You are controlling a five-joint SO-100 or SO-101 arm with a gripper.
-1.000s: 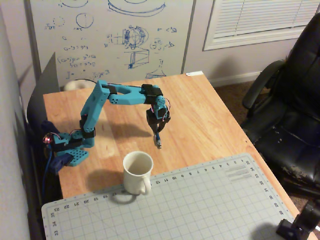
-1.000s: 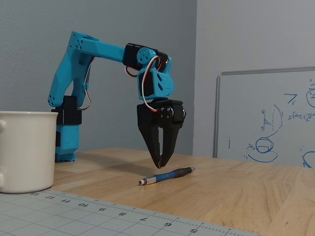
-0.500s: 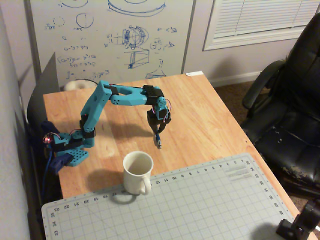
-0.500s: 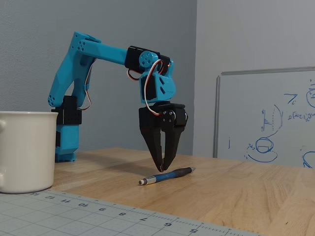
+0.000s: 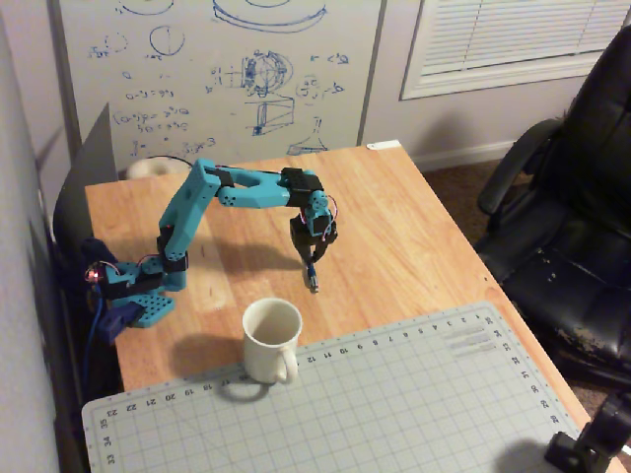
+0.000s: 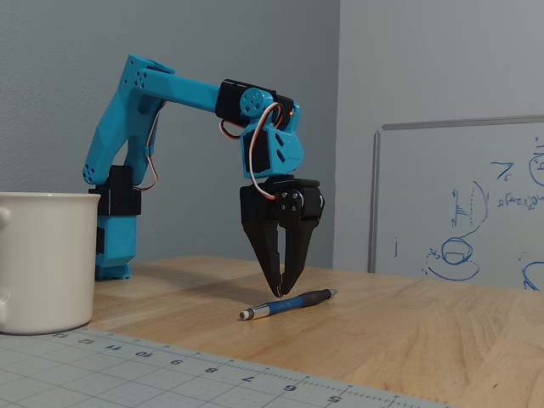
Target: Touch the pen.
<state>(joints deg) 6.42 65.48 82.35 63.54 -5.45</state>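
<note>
My gripper (image 6: 281,291) points straight down, jaws nearly closed and holding nothing, its tips at the blue pen (image 6: 287,303) lying on the wooden table (image 6: 408,331), beyond the white mug (image 6: 44,259).

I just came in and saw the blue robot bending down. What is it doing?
The blue arm is reaching down over a wooden table toward a pen lying flat on it. Its gripper points straight down, fingers nearly together, with the tips right at the pen's middle; in the fixed view they look like they are touching it or almost there. A white mug stands nearby, at the edge of a grey cutting mat, and nothing is touching it.
</note>
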